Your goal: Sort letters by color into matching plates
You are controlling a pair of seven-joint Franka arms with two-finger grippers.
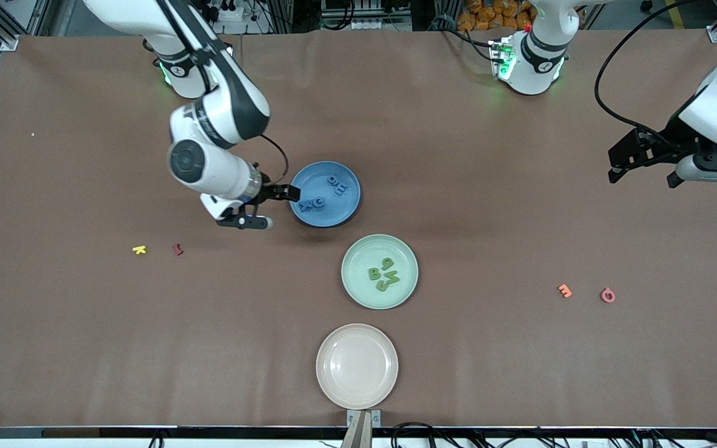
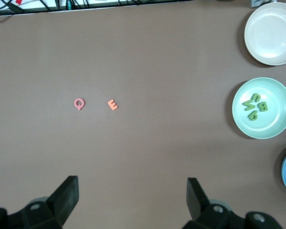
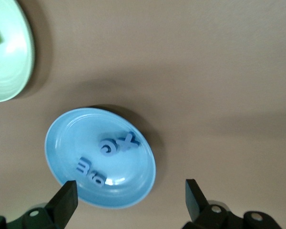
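Brown table covering (image 1: 84,342) is looking like matt cloth or paper, smooth. Blue plate (image 3: 62,143), near the right jaws, is showing a slight sheen, smooth plastic-like. Mint plate (image 2: 276,95) and beige plate (image 1: 333,386) are reading slightly glossy. Blue letters (image 3: 117,145) are looking soft, foam-like, dull.

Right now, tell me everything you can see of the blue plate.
The blue plate is round, shallow and slightly glossy, medium blue, lying flat on the brown table, farther from the front camera than the green plate. It holds blue letters in two small clusters, an X among them. The right gripper, open, is near its rim toward the right arm's end; it is not touching the plate.
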